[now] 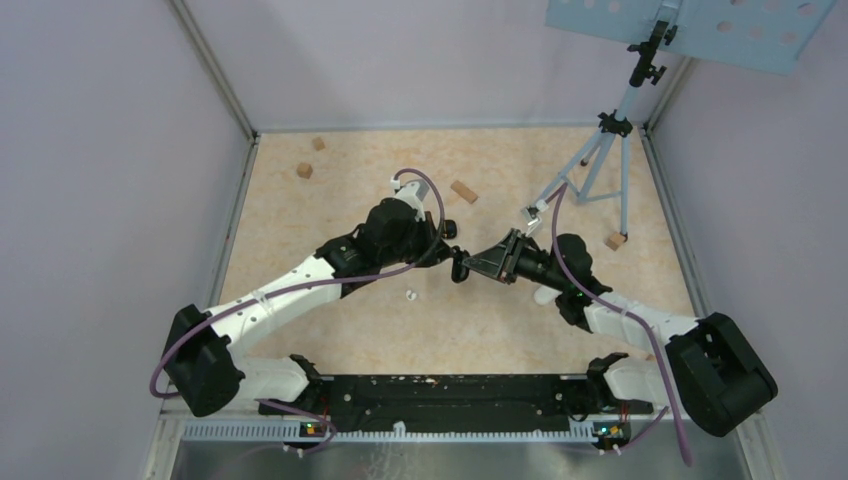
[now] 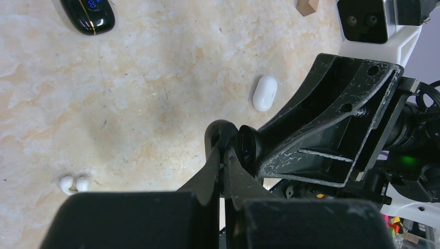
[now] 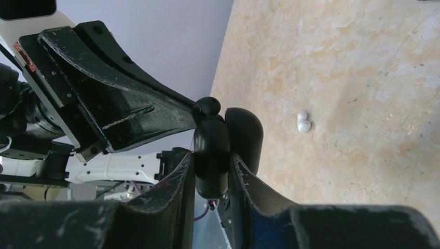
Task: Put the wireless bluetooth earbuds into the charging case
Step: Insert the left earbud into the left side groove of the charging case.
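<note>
Where the two arms meet above the mottled beige stone-look table (image 1: 290, 215), the right claw (image 3: 211, 163) grasps a glossy black oval charging case (image 3: 210, 145), hinged open. The left claw (image 2: 223, 155), clenched, pinches a small rounded black earbud (image 3: 207, 105) that touches the case's upper edge. One glossy white clip-on earbud lies on the table near the case.
</note>
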Controlling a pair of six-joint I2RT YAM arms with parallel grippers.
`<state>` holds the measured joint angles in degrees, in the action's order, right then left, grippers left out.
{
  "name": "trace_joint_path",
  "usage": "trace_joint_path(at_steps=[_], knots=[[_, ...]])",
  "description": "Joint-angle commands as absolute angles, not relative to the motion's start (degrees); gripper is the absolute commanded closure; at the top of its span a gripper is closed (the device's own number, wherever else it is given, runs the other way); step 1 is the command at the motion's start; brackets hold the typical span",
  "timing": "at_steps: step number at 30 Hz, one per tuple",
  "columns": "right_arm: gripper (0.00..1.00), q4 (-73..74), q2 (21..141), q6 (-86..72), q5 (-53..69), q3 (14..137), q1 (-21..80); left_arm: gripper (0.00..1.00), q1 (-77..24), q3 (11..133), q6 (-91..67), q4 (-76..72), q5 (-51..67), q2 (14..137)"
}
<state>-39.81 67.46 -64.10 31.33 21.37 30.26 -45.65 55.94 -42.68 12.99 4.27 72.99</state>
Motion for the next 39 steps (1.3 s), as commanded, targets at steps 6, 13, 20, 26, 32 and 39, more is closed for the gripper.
trace_joint_path(at_steps=[6, 13, 20, 26, 32, 39], knots=[[1.00, -41.53, 65.89, -63.44, 30.67, 20.98, 30.59, 1.00, -45.73, 58.54, -39.31, 13.86, 4.96, 71.62], [1.00, -41.13, 65.72, -63.19, 30.76, 21.23, 30.61, 1.00, -45.71, 58.10, -39.07, 13.36, 7.13, 71.85], [1.00, -41.06, 65.84, -63.20, 30.70, 21.25, 30.60, 1.00, -45.73, 58.19, -38.68, 12.19, 9.18, 72.24], [1.00, -40.92, 65.57, -63.24, 30.50, 21.40, 30.60, 1.00, -45.72, 59.41, -37.86, 13.83, 9.47, 73.64], [1.00, -40.91, 65.69, -63.20, 30.59, 21.74, 30.61, 1.00, -45.79, 59.93, -37.62, 14.17, 9.70, 75.06], [1.00, -40.76, 65.89, -63.15, 30.59, 21.98, 30.63, 1.00, -45.79, 62.20, -35.49, 17.10, 8.75, 76.05]])
